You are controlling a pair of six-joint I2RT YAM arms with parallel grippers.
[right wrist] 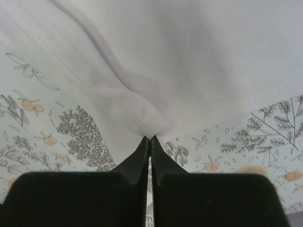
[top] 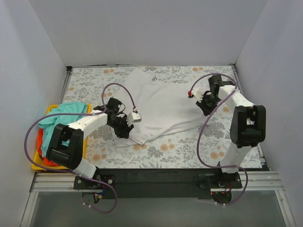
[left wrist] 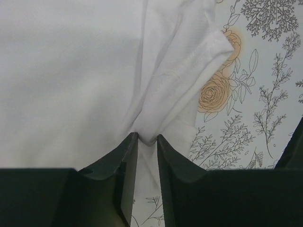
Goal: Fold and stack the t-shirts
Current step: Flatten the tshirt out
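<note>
Top external: the white shirt [top: 161, 101] lies spread between both grippers. Near side, the left gripper [left wrist: 147, 138] pinches a bunched fold at its fingertips, jaws a sliver apart on the cloth. The right gripper [right wrist: 150, 138] clamps the opposite edge, jaws almost touching. Two holds, likely to lift and fold evenly. A teal shirt [top: 66, 111] waits in the tray [top: 34, 165], off to the left gripper's left.
</note>
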